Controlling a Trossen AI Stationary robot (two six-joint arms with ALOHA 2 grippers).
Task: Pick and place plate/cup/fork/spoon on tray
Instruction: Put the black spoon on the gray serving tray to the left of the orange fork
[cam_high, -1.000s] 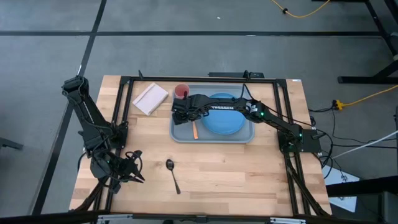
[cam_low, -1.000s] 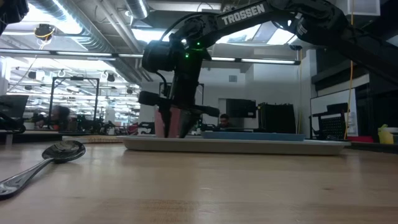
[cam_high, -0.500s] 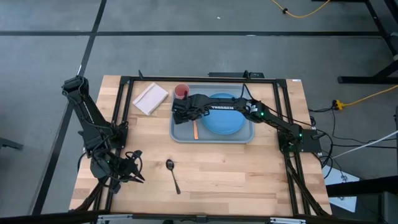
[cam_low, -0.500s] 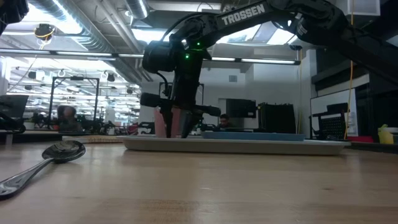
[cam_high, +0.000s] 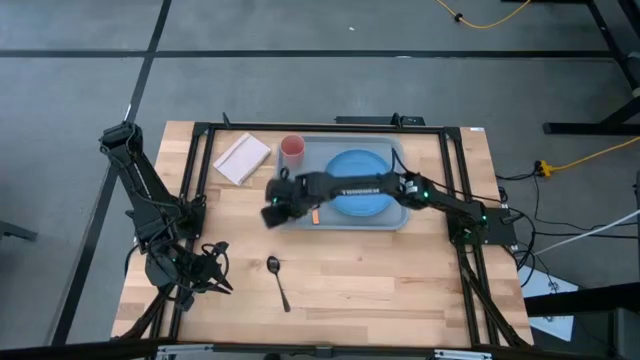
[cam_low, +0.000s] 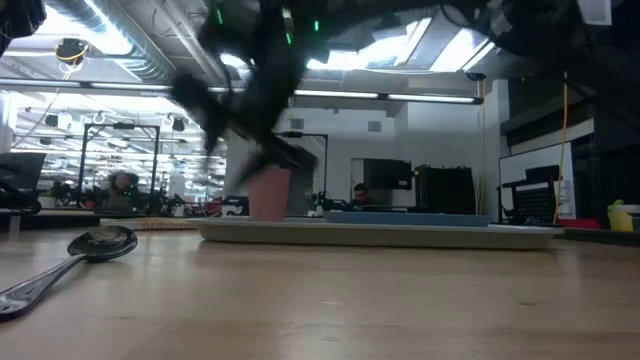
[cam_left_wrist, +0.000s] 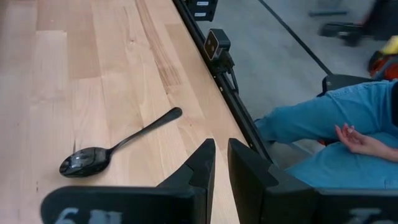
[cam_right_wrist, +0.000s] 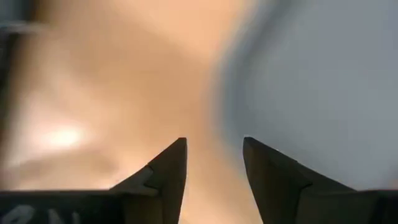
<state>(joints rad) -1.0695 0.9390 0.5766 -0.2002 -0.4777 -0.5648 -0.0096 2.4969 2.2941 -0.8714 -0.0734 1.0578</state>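
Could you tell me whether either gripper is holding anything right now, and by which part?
Nothing is held. The right gripper is open and empty; the left gripper holds nothing.

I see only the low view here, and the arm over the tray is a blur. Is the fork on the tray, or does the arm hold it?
Observer: The fork lies on the tray, beside the plate; the arm partly covers it.
Operator: Does the right end effector hold anything?
Observer: No. Its wrist view shows the right end effector open, with nothing between the fingers.
Operator: And where is the left arm?
Observer: It waits by the table's left edge. The left end effector is shut and empty, and the spoon lies on the wood in front of it.
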